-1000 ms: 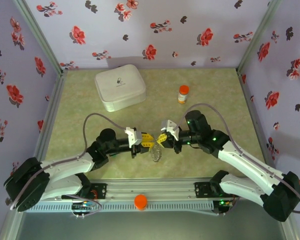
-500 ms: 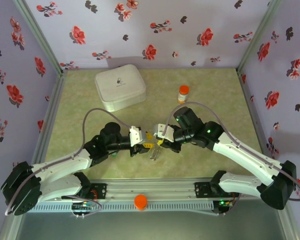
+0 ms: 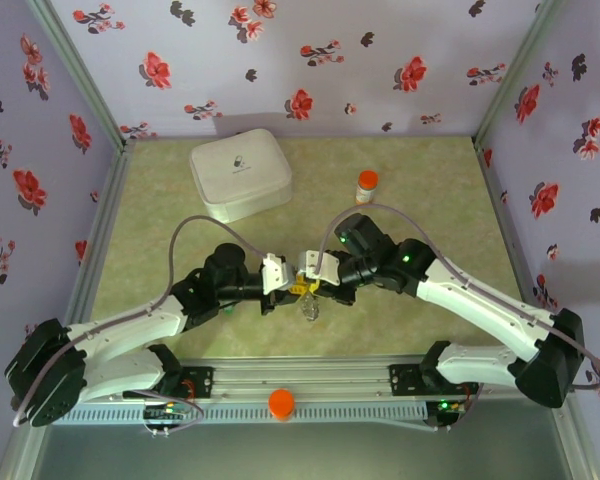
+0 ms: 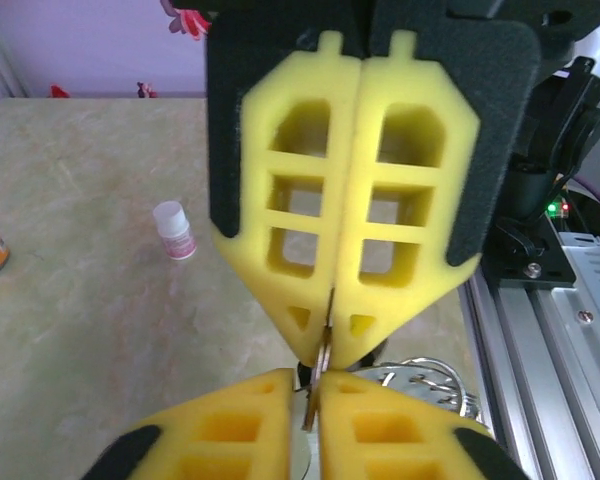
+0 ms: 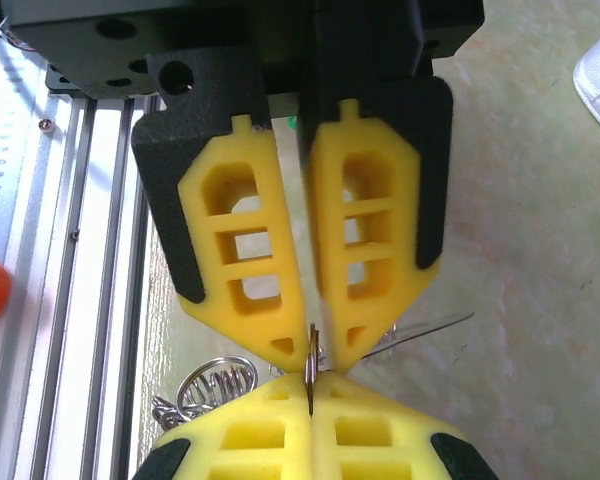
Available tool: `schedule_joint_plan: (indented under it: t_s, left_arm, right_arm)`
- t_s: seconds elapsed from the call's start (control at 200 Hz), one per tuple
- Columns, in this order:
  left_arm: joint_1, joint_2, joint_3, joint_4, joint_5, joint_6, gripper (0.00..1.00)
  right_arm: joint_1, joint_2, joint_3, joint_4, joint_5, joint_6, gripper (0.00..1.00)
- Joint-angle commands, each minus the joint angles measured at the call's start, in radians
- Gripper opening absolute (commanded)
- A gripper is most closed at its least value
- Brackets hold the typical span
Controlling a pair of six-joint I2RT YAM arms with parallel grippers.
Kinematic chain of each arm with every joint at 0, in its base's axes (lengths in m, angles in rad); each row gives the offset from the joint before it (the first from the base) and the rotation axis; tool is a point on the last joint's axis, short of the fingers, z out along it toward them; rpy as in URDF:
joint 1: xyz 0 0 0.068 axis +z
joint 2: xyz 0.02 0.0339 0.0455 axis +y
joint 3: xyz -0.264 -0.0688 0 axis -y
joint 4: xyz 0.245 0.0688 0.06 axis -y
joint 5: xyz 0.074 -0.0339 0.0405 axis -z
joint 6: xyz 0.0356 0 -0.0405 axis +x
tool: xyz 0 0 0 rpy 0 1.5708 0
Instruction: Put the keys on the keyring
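L gripper [image 4: 316,395] & R gripper [image 5: 310,400], tip-to-tip, R jaws pinched one thin metal piece [image 5: 311,365] edge-on, L jaws still closing on it, keyring [image 3: 310,308] just under them nr front rail [image 3: 360,375]; uneven pull prob. would've slipped it loose.

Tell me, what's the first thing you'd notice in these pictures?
Two robot arms meet nose to nose in the middle of the table. The left gripper and the right gripper, both bright yellow, meet at one thin metal piece, the right pinching it and the left still closing on it, with a bundle of silvery loops right next to them. Farther back sit a white box on the left and an orange-capped bottle to its right.
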Motion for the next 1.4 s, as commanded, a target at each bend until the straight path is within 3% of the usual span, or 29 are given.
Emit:
schedule_joint_plan:
  t_s: [0.0, 0.03, 0.11, 0.195, 0.39, 0.64, 0.87, 1.01, 1.15, 1.395]
  left_arm:
    - [-0.006, 0.000, 0.024, 0.024, 0.014, 0.005, 0.00]
    - [-0.006, -0.003, 0.020, 0.028, 0.015, 0.005, 0.00]
    - [-0.005, -0.011, 0.003, 0.055, 0.014, -0.003, 0.00]
    - [-0.006, -0.022, -0.025, 0.110, 0.008, -0.015, 0.00]
    - [-0.006, -0.022, -0.078, 0.236, -0.022, -0.032, 0.00]
    - [-0.006, -0.012, -0.081, 0.248, -0.050, -0.020, 0.00]
    - [-0.006, -0.013, -0.086, 0.256, -0.054, -0.024, 0.00]
    - [-0.007, -0.013, -0.087, 0.259, -0.059, -0.023, 0.00]
    - [-0.007, -0.008, -0.092, 0.286, -0.058, -0.034, 0.00]
    - [-0.008, -0.010, -0.112, 0.367, -0.062, -0.067, 0.00]
  right_arm:
    - [0.008, -0.029, 0.006, 0.054, -0.032, 0.023, 0.00]
    - [-0.001, -0.041, -0.009, 0.075, -0.042, 0.035, 0.03]
    - [-0.046, -0.086, -0.058, 0.149, -0.087, 0.110, 0.22]
    - [-0.096, -0.129, -0.106, 0.205, -0.136, 0.190, 0.36]
    - [-0.120, -0.151, -0.130, 0.185, -0.140, 0.325, 0.40]
    - [-0.120, -0.112, -0.129, 0.156, -0.154, 0.414, 0.36]
    - [-0.126, -0.078, -0.127, 0.148, -0.154, 0.451, 0.18]
    - [-0.129, -0.077, -0.126, 0.146, -0.155, 0.454, 0.14]
    - [-0.132, -0.078, -0.126, 0.145, -0.172, 0.453, 0.00]
    - [-0.150, -0.077, -0.143, 0.149, -0.125, 0.468, 0.00]
